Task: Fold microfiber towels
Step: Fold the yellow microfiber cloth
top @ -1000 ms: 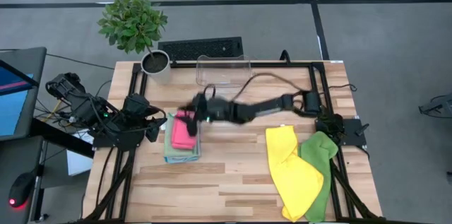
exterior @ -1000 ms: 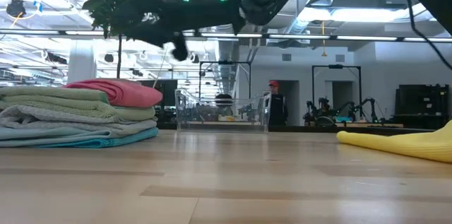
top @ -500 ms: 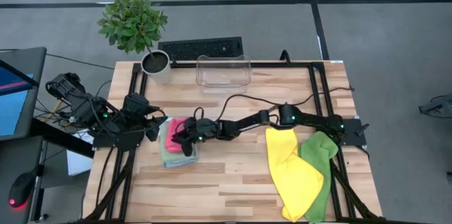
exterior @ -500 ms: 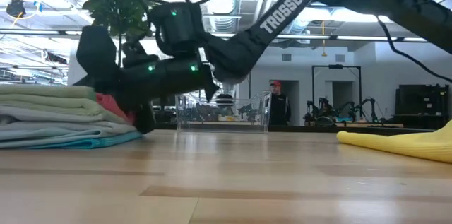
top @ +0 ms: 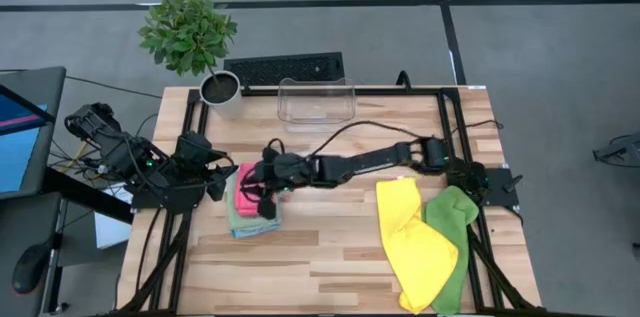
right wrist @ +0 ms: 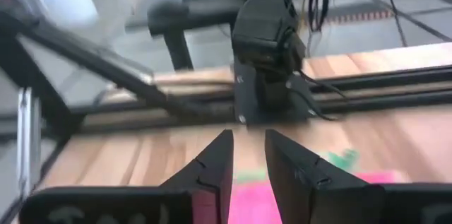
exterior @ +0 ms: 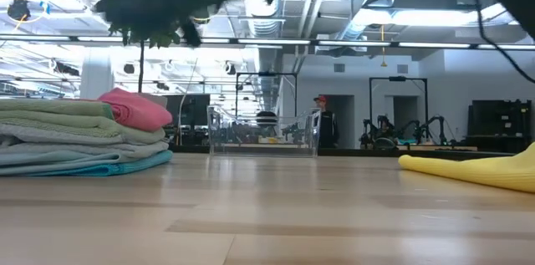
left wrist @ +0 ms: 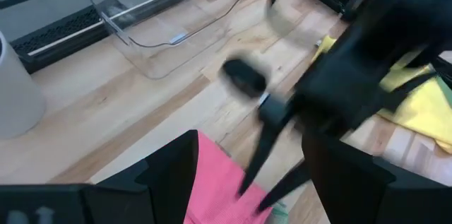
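Note:
A stack of folded microfiber towels [top: 245,221] [exterior: 75,144] rests on the table's left part, with a pink towel [exterior: 134,108] [left wrist: 215,181] bunched on top. My right gripper [top: 256,195] [right wrist: 247,155] hovers just above the pink towel, clear of it in the low view. Its fingers stand a narrow gap apart with nothing between them. My left gripper [top: 218,183] waits open at the table's left edge beside the stack. A yellow towel [top: 412,237] and a green towel [top: 455,225] lie spread on the right.
A clear plastic bin [top: 317,100] [exterior: 263,131] stands at the far edge, with a potted plant [top: 215,87] to its left. Bare wood lies between the stack and the yellow towel [exterior: 468,169]. A person [exterior: 324,123] stands far off in the room.
My right gripper came down onto the stack from its far side, pressed on the pink towel, then rose clear of it. The pink towel's overhanging right end has been pushed back toward the table's left, so it now sits bunched within the stack's edge.

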